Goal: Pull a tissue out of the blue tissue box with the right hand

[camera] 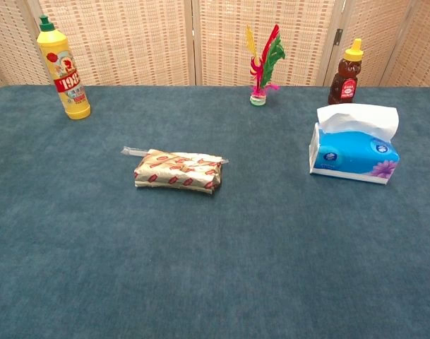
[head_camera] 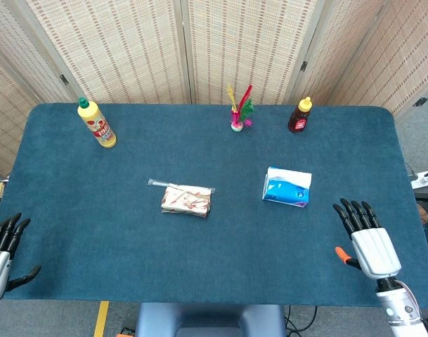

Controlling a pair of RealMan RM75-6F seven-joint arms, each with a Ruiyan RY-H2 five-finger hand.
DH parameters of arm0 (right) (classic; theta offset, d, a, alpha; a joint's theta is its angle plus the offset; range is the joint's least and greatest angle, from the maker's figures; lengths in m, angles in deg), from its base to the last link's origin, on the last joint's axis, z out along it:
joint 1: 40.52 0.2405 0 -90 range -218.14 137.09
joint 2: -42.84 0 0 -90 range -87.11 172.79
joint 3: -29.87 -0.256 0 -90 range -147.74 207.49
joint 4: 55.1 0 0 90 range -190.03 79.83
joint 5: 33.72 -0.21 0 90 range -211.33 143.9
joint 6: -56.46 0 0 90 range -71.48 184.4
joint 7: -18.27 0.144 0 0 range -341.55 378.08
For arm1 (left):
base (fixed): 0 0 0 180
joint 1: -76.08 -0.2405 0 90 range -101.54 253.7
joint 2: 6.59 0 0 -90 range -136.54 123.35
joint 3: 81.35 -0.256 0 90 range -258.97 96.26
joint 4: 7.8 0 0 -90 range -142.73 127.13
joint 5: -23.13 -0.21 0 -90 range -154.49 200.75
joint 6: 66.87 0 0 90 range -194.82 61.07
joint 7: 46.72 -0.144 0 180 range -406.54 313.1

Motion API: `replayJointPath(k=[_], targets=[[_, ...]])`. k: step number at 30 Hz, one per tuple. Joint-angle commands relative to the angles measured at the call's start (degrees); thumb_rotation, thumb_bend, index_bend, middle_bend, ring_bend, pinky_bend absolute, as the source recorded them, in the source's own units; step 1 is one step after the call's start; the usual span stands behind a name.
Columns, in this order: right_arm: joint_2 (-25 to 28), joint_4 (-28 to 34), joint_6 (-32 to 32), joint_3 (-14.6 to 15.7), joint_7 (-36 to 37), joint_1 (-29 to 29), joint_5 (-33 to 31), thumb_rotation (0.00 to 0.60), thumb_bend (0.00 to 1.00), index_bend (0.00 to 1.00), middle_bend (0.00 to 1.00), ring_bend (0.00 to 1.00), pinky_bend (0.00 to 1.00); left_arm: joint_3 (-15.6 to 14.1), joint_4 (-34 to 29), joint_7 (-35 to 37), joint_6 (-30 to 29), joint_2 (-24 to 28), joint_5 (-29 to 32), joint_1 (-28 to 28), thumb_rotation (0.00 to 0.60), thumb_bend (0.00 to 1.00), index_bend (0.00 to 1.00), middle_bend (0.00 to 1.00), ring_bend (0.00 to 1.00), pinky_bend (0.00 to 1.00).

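Blue tissue box laid long axis left-right, right of centre, tissue up; right robot hand spread empty lower right; left robot hand empty, fingers extended.

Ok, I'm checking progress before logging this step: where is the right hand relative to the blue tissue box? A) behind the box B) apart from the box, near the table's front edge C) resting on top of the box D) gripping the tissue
B: the right hand lies open near the table's front edge, clear of the blue tissue box, whose tissue sticks up untouched.
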State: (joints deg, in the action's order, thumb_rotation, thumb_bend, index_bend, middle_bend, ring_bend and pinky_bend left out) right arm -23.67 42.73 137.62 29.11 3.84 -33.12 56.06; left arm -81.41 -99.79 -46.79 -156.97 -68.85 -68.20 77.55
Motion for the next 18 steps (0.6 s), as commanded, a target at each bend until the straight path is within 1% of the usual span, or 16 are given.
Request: replayJointPath(k=[1,7,10,12,15,17,18], targets=[[-0.01,-0.01,-0.03,0.01,-0.02,0.01,-0.01,0.6,0.15,0.0,0.0,0.0,0.0,-0.01,0.02,-0.01,-0.03,-0.01,-0.03,-0.01,0.6,0.25,0.0,0.0,0.0,0.14],[0.0,-0.09,-0.97,-0.64,0.6,0.61,-1.06,0.6,0.15,0.0,0.0,0.0,0.0,0.01,-0.11,0.08,-0.13,0.03,-0.04,-0.05,0.6,0.25,0.0,0.0,0.0,0.14],[-0.22,-0.29,-2.43,-2.14,2.14,1.85,-2.86,0.6,0.16,0.01,0.01,0.0,0.0,-0.01,-0.02,0.01,0.22,0.0,0.0,0.11,0.6,0.25,0.0,0.0,0.0,0.14],[-0.58,-0.72,-4.08,-3.83,2.57,3.31,-4.89,0.6,0.17,0.05,0.03,0.0,0.0,-0.03,0.05,0.05,0.23,-0.04,-0.14,0.17,0.6,0.25,0.0,0.0,0.0,0.14],[-1.41,-0.8,-6.91,-6.67,0.7,5.96,-8.68,0.6,0.19,0.13,0.06,0.0,0.0,0.06,0.11,0.45,-0.25,0.02,-0.28,0.04,0.6,0.25,0.0,0.0,0.0,0.14],[-2.29,-0.97,-8.17,-8.16,-0.75,7.42,-10.73,0.6,0.19,0.17,0.09,0.0,0.0,0.11,0.06,0.79,-0.35,0.13,-0.13,-0.04,0.6,0.25,0.0,0.0,0.0,0.14],[-2.49,-1.03,-8.41,-8.41,-1.0,7.7,-11.09,0.6,0.19,0.19,0.11,0.0,0.0,0.12,0.04,0.86,-0.36,0.15,-0.1,-0.05,0.6,0.25,0.0,0.0,0.0,0.14]])
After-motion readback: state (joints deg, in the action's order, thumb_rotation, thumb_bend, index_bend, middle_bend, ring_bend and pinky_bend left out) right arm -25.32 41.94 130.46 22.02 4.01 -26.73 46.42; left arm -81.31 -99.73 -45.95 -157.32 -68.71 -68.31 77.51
